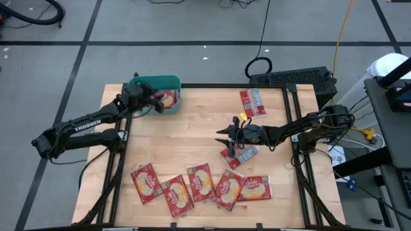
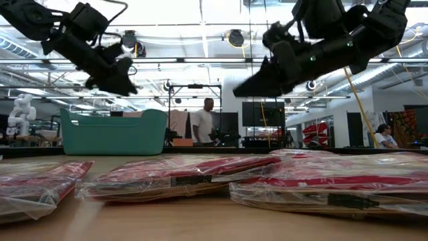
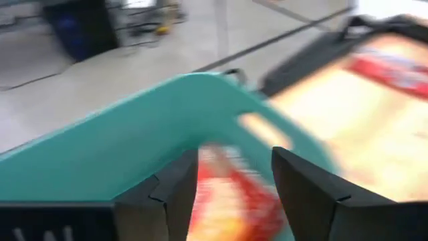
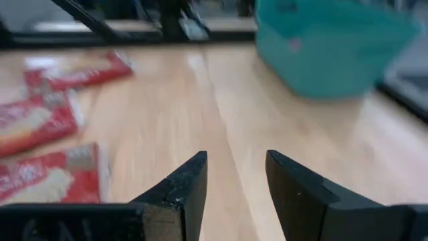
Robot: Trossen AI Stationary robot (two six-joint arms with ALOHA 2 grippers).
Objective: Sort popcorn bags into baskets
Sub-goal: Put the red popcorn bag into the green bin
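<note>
The teal basket [image 1: 168, 90] sits at the far left corner of the tabletop [image 1: 192, 135]. The left gripper [image 1: 156, 102] hangs over its open top. In the left wrist view its fingers [image 3: 175, 194] stand apart, and a red packet [image 3: 231, 194] shows between and beyond them, lying inside the basket. Nothing appears clamped; the packet looks released. From the high view at least one red packet [image 1: 168, 101] rests in the basket; how many lie under it cannot be told.

The right gripper [image 1: 226, 135] hovers above the middle of the tabletop, just beside one packet, lying with its red, silver and blue back up. In the right wrist view its fingers [image 4: 190, 184] are partly open with only bare wood between them: it holds nothing.

Left to sort, as far as visible:
- a row of five red packets [image 1: 200, 185] along the near edge, several overlapping;
- the single packet below the right gripper;
- one packet lying near the far right corner.

Judgement: the task is in its early part. About one packet is in the basket and seven lie loose on the tabletop. The right arm seems placed to take the central packet next; the near row is well apart from the basket and would need longer carries.
</note>
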